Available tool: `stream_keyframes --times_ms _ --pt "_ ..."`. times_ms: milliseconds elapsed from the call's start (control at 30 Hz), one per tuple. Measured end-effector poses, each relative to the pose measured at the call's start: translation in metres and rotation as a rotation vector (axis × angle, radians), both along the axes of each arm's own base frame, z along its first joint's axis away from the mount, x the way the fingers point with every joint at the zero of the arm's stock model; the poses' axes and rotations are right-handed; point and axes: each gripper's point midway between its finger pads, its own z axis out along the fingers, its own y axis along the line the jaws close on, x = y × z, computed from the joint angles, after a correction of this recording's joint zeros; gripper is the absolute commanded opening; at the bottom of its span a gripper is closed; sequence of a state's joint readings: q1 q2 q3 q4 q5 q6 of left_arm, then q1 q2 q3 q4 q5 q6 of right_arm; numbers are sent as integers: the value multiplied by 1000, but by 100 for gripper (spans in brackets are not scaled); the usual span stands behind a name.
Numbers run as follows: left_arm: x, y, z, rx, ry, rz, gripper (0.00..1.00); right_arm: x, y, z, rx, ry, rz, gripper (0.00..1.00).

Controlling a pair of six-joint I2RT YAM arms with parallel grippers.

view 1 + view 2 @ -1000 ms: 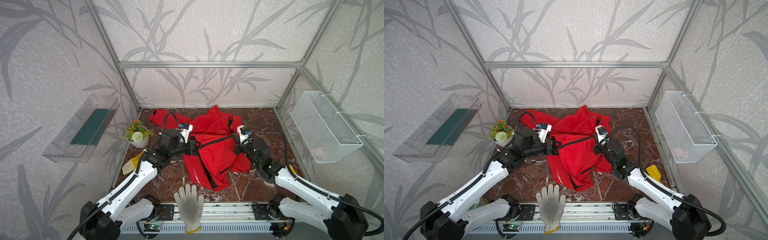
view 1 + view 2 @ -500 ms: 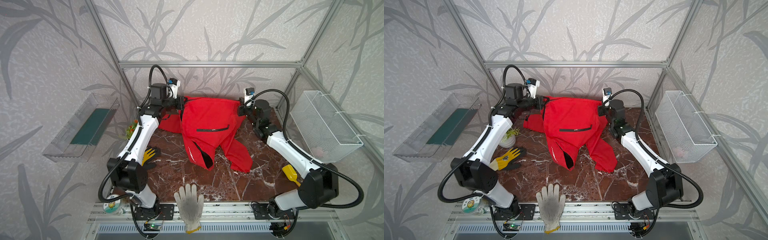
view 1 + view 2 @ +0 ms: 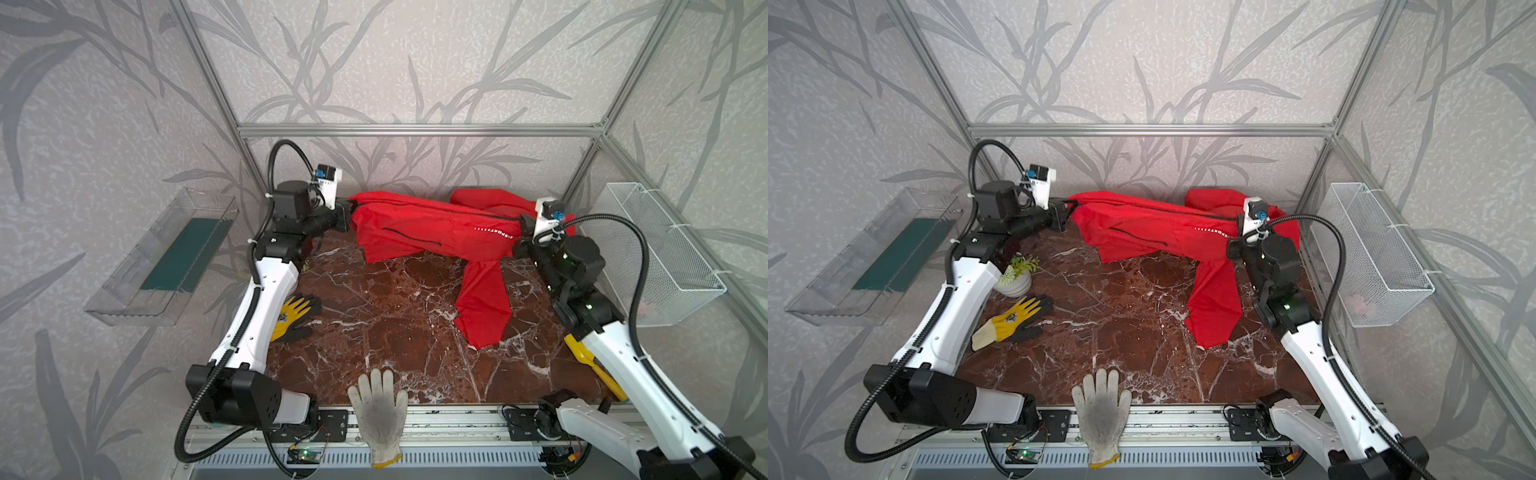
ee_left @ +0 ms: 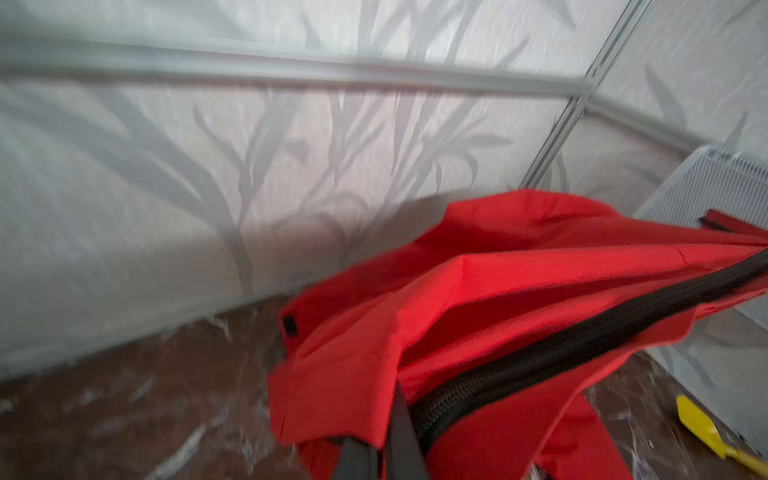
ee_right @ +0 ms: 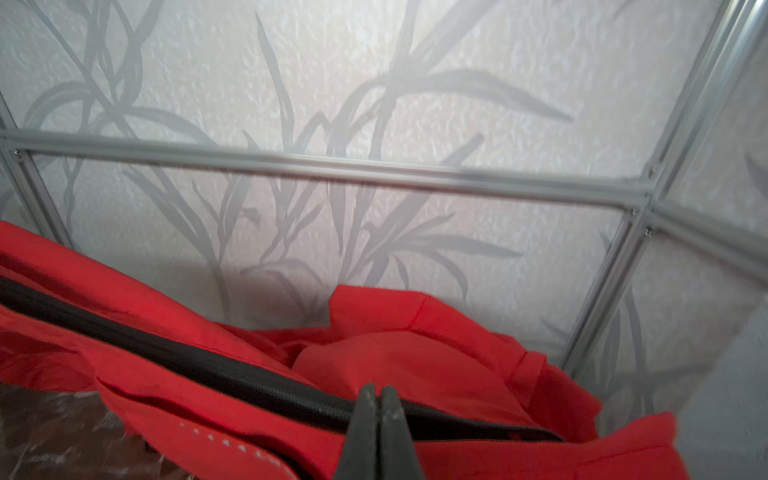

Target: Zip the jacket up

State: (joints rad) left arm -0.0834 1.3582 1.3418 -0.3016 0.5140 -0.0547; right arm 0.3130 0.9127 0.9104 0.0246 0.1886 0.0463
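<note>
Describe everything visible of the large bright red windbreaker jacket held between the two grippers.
The thin, bright red windbreaker jacket is stretched sideways across the back of the brown marble table, the left gripper and right gripper each shut on one end. Its black front zipper runs along the taut upper edge; a black pocket zipper and small white lettering show below. One sleeve drapes forward onto the marble.

Cloth of jacket [image 3: 432, 232]: thin, matt red, creased. Front zipper [image 4: 582, 345]: black, toothed, dull.
Worktop [image 3: 395, 324]: glossy brown marble-look slab, white veins.
White glove [image 3: 380, 409]: coarse knit, soiled.
Basket [image 3: 660, 253]: white wire mesh.
Wall tray [image 3: 129, 305]: clear glossy plastic.
</note>
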Motion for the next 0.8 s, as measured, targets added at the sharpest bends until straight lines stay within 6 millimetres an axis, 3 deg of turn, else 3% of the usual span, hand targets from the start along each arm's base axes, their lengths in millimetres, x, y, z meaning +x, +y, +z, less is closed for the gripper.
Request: stream_keyframes --times_ms 133,200,267,333,800 --pt "-38 4 -133 7 298 16 0 -43 -4 -122 163 291 -14 0" --pt "-58 8 -176 20 413 35 0 -63 -5 -174 207 422 -34 0" --pt "-73 14 -200 36 479 62 0 -82 -10 -211 246 522 -79 0" --pt "-79 21 -208 56 493 92 0 -92 -19 -223 293 562 -136 0" --pt "-68 76 -220 164 496 329 0 -110 -71 -242 370 645 -532 0"
